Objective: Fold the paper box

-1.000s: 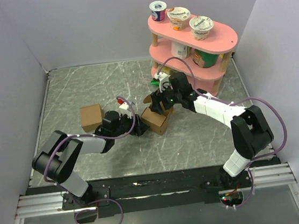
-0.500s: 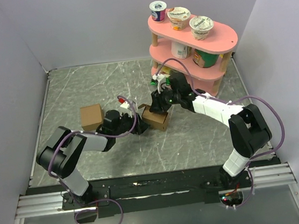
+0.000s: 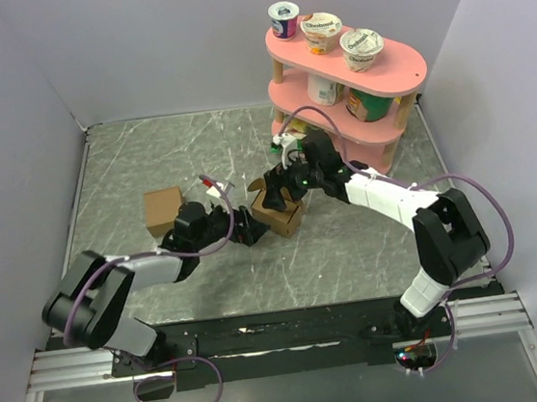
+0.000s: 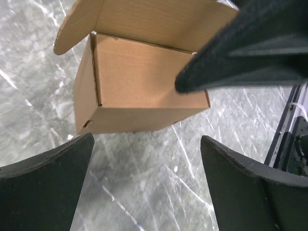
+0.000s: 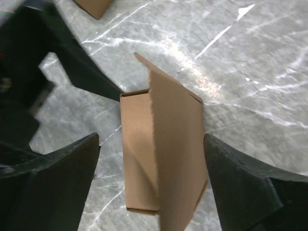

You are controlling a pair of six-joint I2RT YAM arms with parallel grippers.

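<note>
The paper box (image 3: 280, 214) is a small brown carton on the marble floor mid-table, with a flap standing open on top. My left gripper (image 3: 250, 230) is open just left of it. In the left wrist view the box (image 4: 139, 86) lies beyond the open gripper (image 4: 147, 140), apart from both fingers. My right gripper (image 3: 270, 193) is open above the box. In the right wrist view the box (image 5: 161, 159) stands between the spread fingers (image 5: 77, 163) with a gap on the left side only, under the gripper (image 5: 151, 140). A right finger (image 4: 240, 53) crosses the left wrist view.
A neat brown cardboard cube (image 3: 163, 210) sits left of the left gripper, also at the top of the right wrist view (image 5: 94, 6). A pink three-tier shelf (image 3: 400, 74) with yogurt cups (image 3: 362, 48) and cartons stands at the back right. Grey walls enclose the table.
The right gripper has moved left over the box. The box has shifted slightly away from the arm bases. The left arm's elbow has swung down and left while its gripper stays beside the box.
</note>
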